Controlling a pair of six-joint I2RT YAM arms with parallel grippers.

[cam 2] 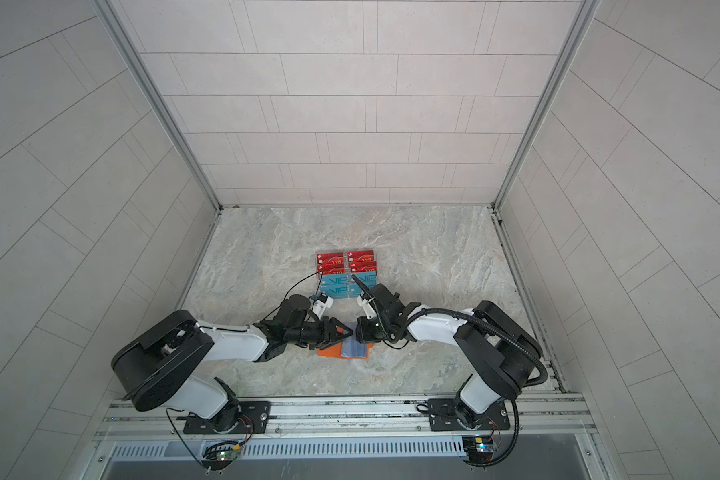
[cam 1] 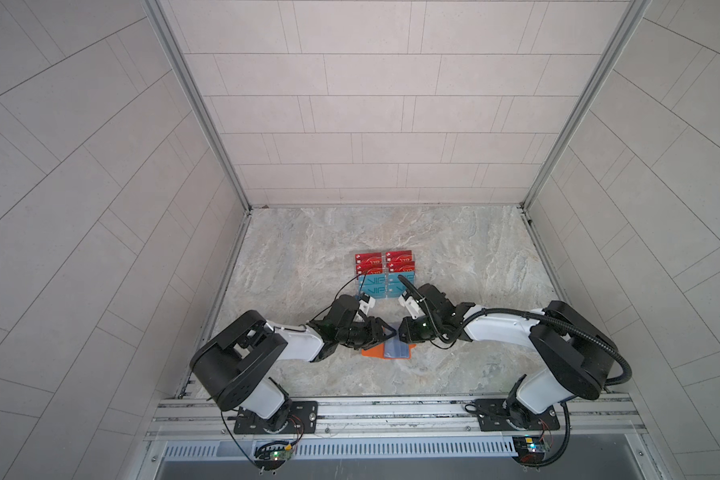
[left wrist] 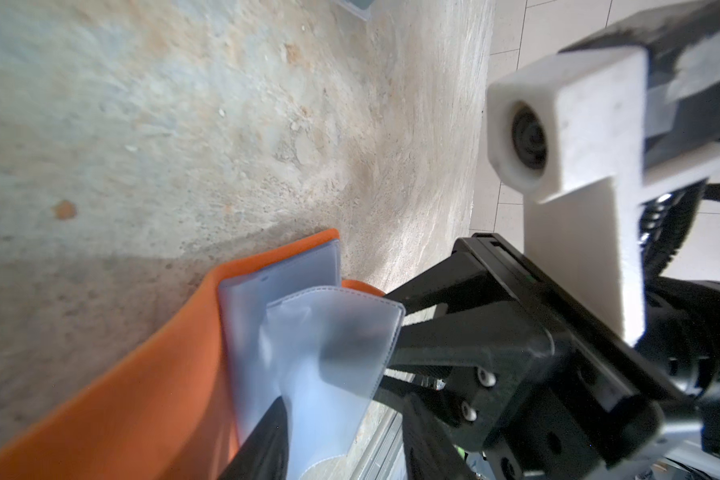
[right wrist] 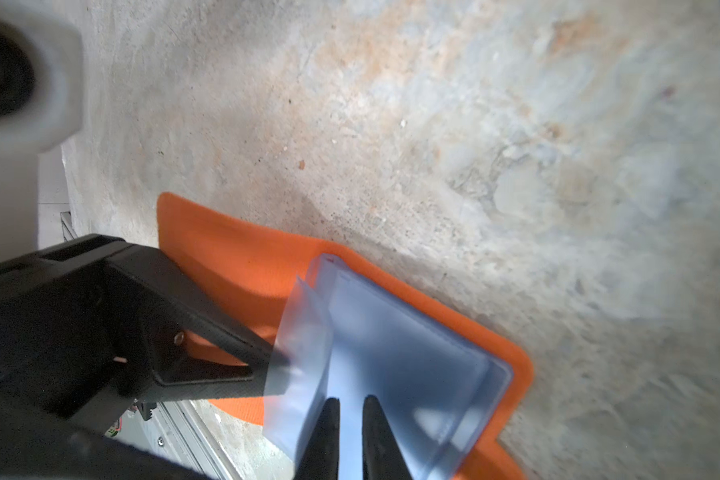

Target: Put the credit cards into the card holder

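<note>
Two arms meet over the open card holder [cam 1: 370,352], bench [cam 1: 453,257] front. Right end effector [right wrist: 351,401] pinches a clear sleeve [right wrist: 304,332] up, probably exposing its pocket; left end effector [cam 1: 392,331] spread. Cards [cam 1: 368,259] sit behind.

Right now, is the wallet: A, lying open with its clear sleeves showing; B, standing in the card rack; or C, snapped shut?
A: the wallet lies open, its orange cover spread flat and the sleeves lifting up from it.
</note>
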